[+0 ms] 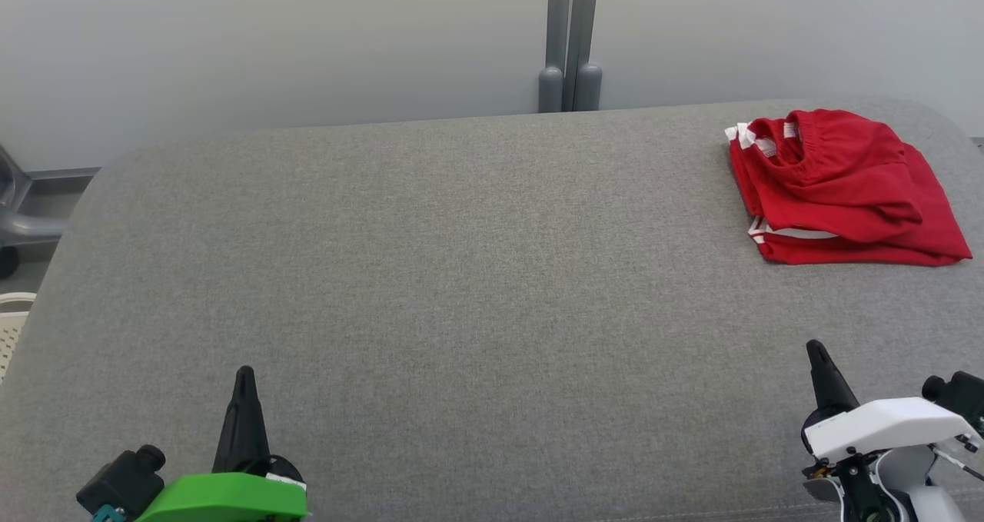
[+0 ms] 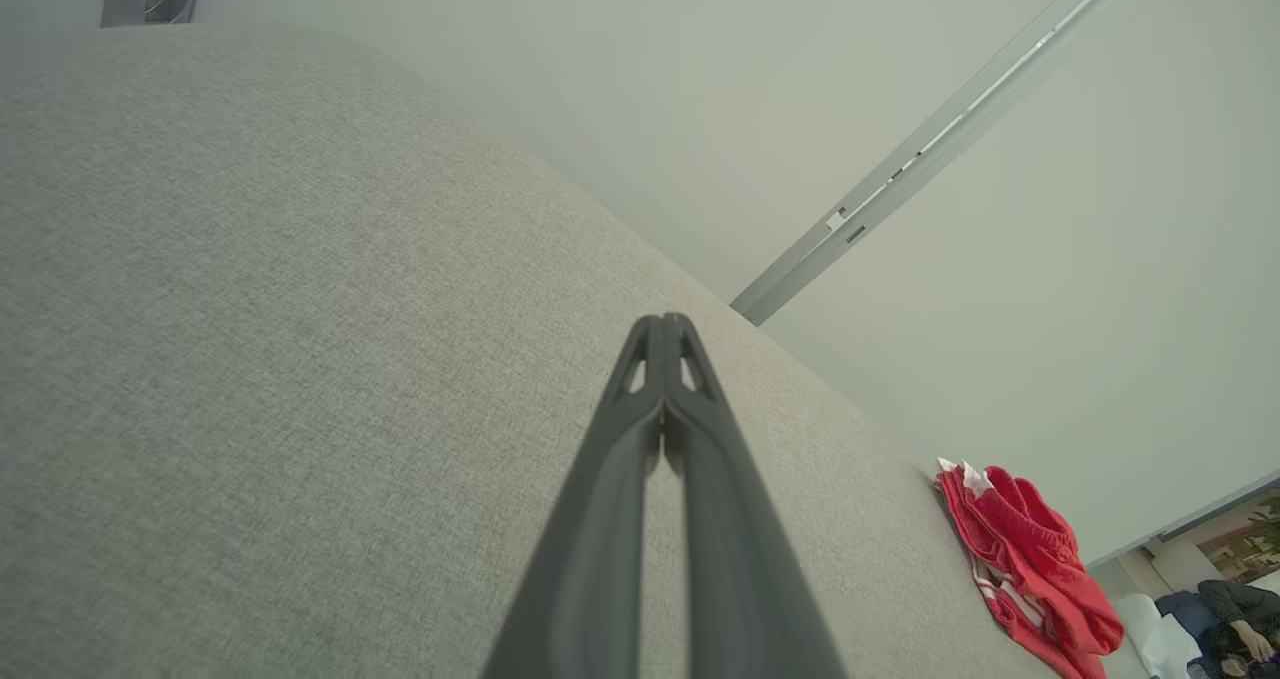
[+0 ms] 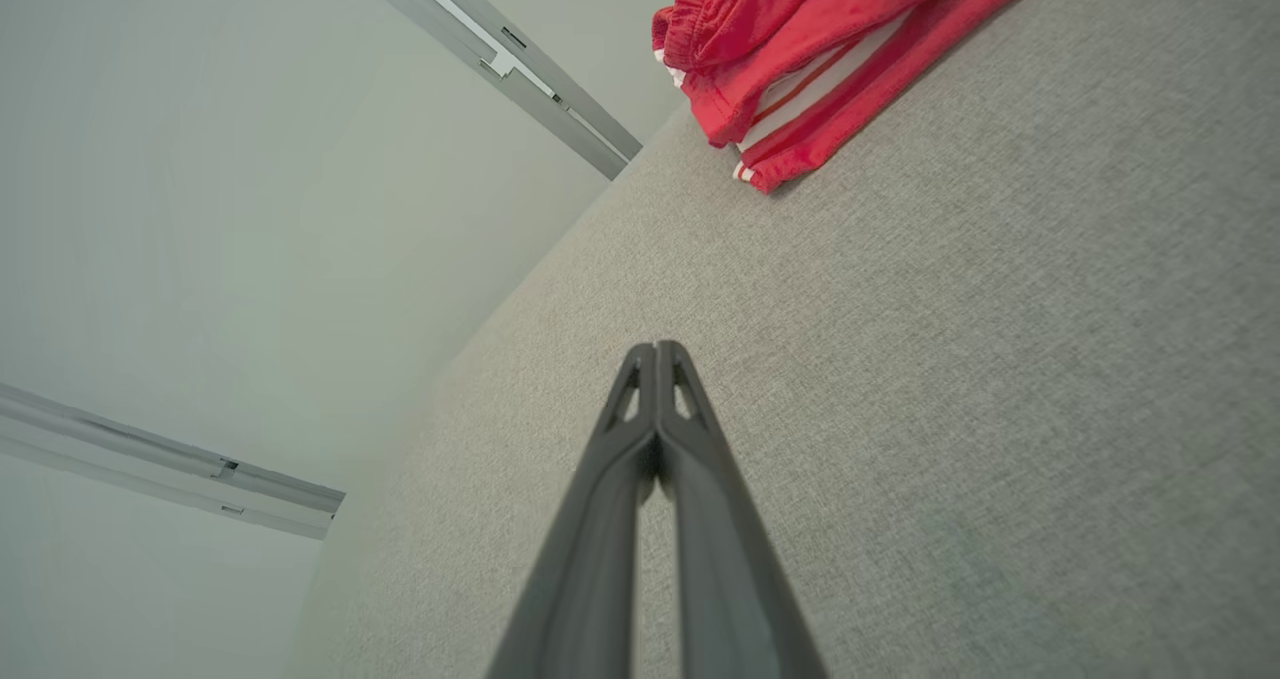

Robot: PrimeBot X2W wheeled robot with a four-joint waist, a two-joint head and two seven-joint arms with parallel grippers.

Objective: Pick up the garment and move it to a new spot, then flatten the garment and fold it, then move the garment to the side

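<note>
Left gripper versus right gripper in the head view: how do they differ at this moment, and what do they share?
The left gripper rises from a green housing, the right gripper from a white housing. The left gripper is at the lower left, far from the folded red garment with white stripes; the right gripper, at the lower right, is nearer it. Shared: both have dark fingers pressed shut, hold nothing, and point up the grey fabric surface.
</note>
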